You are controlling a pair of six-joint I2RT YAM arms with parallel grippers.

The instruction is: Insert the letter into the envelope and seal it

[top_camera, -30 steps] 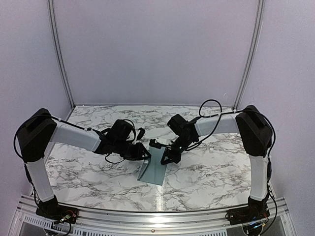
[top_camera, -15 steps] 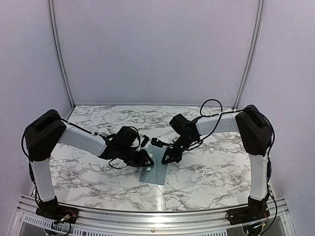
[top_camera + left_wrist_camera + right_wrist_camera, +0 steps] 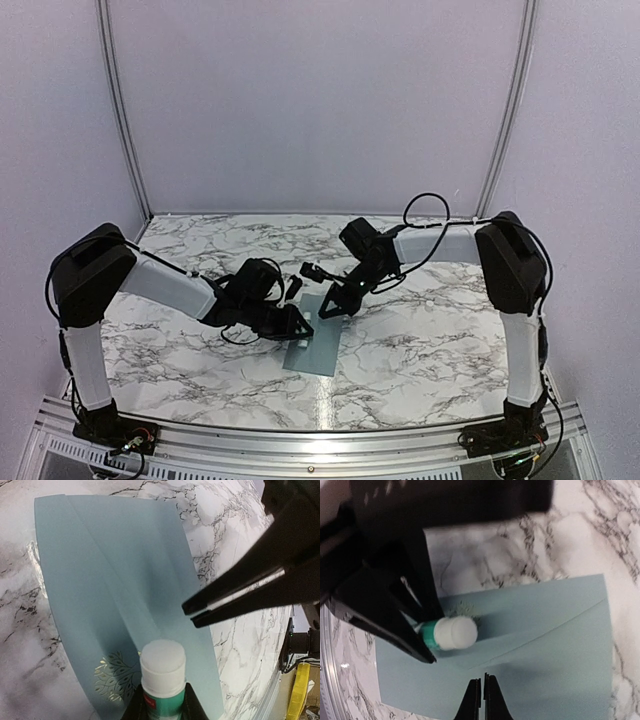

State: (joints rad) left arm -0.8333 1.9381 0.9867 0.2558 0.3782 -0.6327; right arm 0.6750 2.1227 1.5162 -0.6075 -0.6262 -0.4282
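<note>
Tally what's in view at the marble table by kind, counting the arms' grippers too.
envelope: 1
glue stick: 1
grippers: 2, left gripper and right gripper
Total: 4

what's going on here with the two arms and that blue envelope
The left gripper holds a glue stick, its white end out over the blue-grey envelope, which lies flat on the marble table. The right gripper is shut and empty, poised over the envelope. Whether it touches the paper is unclear.
</note>
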